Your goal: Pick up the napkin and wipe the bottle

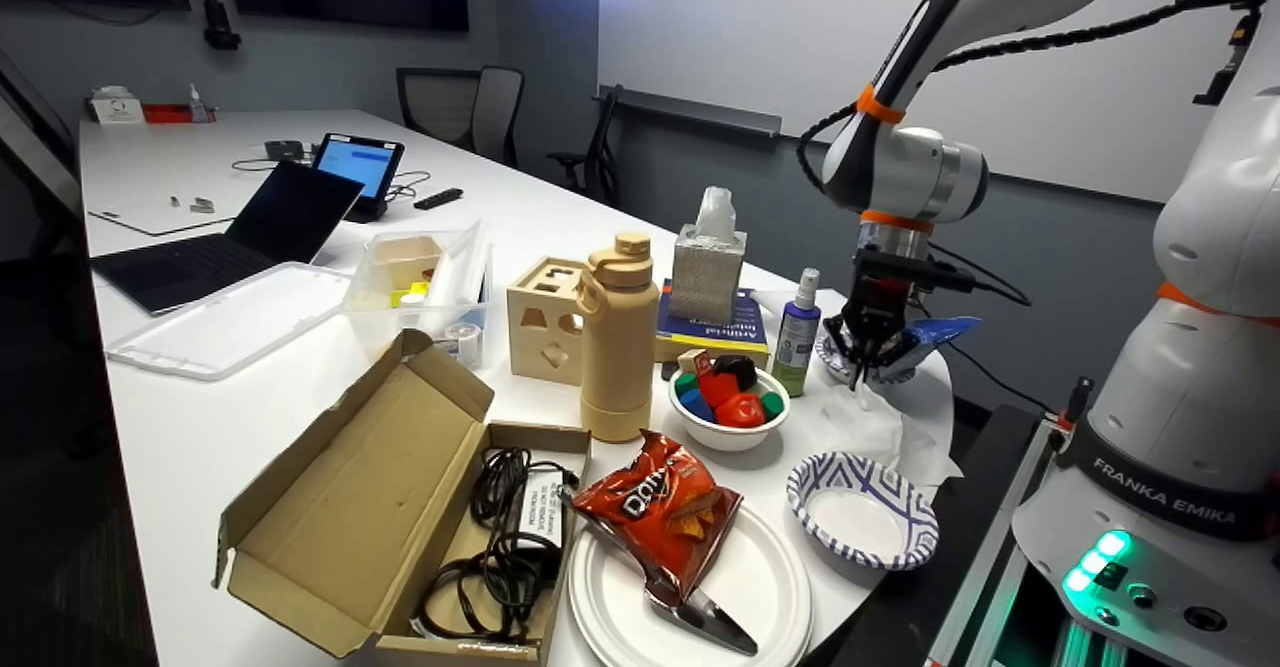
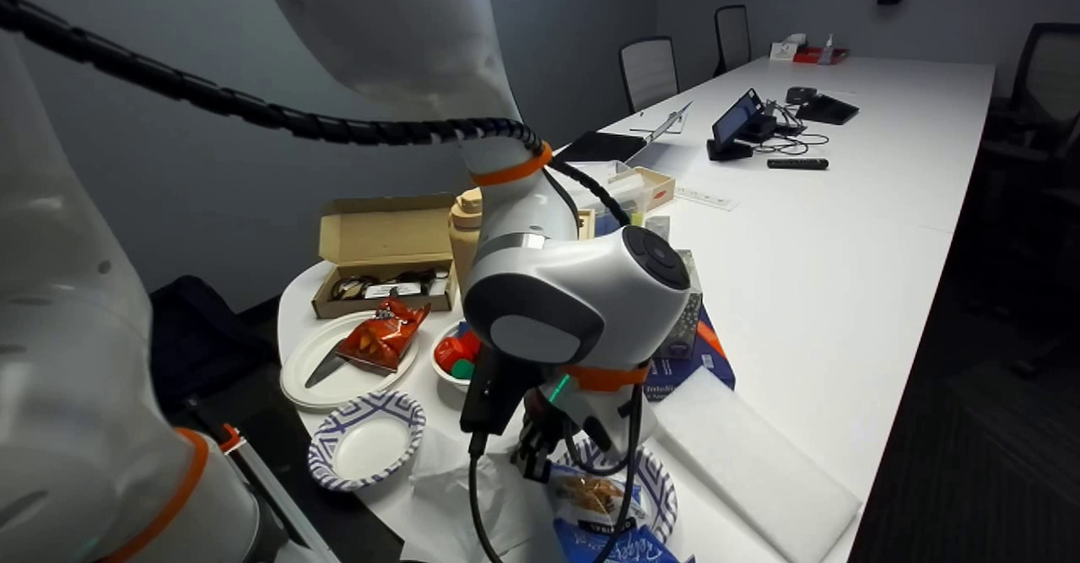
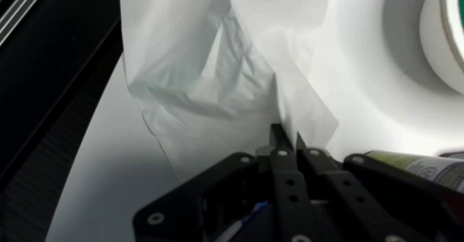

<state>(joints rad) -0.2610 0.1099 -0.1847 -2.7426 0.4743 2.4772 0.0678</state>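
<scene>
The tool [image 3: 289, 136] stands narrow, its black jaws drawn together with a raised fold of the napkin [image 3: 217, 133] pinched between the tips. The napkin lies directly beneath the tool: thin white paper, crumpled and limp, spread over the desk [image 3: 112, 162]. Just beside the tool stands a spray bottle [image 1: 797, 332], a slim cylinder in purple and green with a pale nozzle. Close by, a shiny blue snack bag [image 2: 586, 491] lies over a paper bowl [image 2: 662, 491] with a blue geometric print. A matching bowl [image 1: 858, 525] sits near, the napkin between it and the tool. Also near are a smooth white bowl [image 1: 735, 439] heaped with red, blue, green and black blocks [image 1: 742, 410], and a flat white foam-like slab [image 2: 759, 470].

A little farther from the tool, a tissue box [image 1: 706, 272] with a silvery, pebbled skin rests on a blue book [image 1: 725, 334] lettered Artificial Intelligence. Beyond the blocks from the tool stands a matt tan water bottle [image 1: 618, 357], just beside a wooden shape-sorter box [image 1: 547, 336] with cut-out holes.

Well apart from the tool, a crinkled red Doritos bag [image 1: 655, 507] lies on round white plates [image 1: 770, 567], and an open cardboard box [image 1: 350, 497] holds black cables [image 1: 505, 572].

The desk is smooth, white and rounded at the tool's end, running back past a black laptop [image 1: 200, 262]; farthest off are mesh chairs [image 1: 497, 112], grey walls [image 1: 545, 47] and a whiteboard [image 1: 720, 47].
</scene>
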